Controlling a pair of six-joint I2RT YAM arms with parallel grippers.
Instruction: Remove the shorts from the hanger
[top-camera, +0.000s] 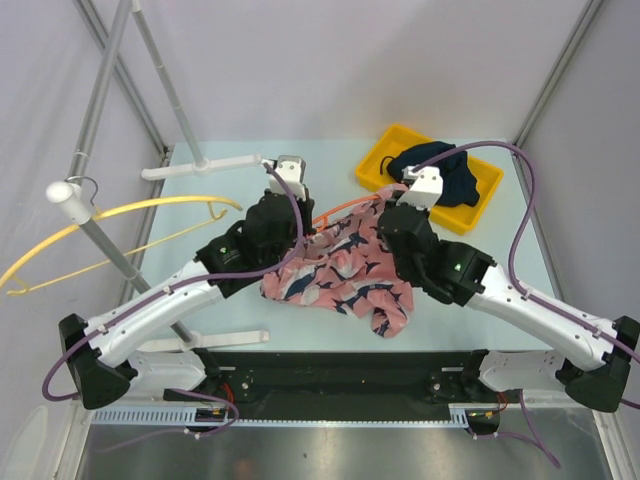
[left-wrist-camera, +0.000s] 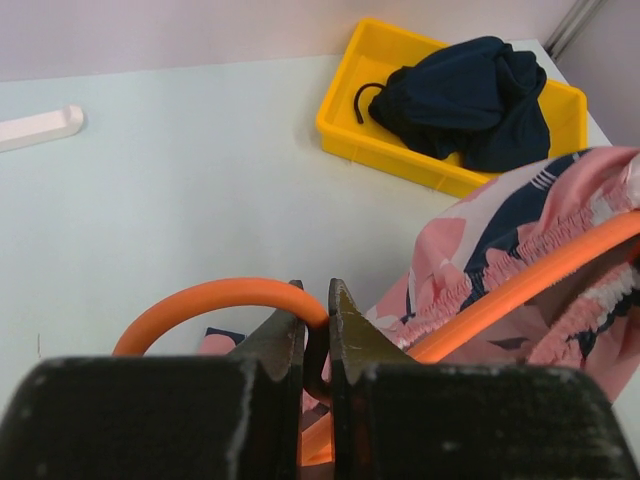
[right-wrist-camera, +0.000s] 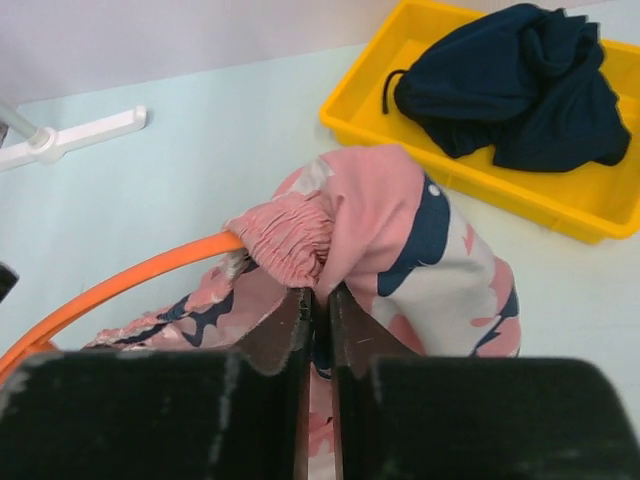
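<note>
Orange hanger (left-wrist-camera: 215, 292): was clamped between the left fingers (left-wrist-camera: 275, 345).
Pink shorts (right-wrist-camera: 400, 230): were pinched at waistband by right fingers (right-wrist-camera: 280, 335).

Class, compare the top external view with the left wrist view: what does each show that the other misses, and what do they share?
Only the top view shows the yellow hanger on the rack and the right arm. Only the left wrist view shows the left gripper shut on the orange hanger. Both show the pink shorts on that hanger and the navy shorts in the yellow bin.
</note>
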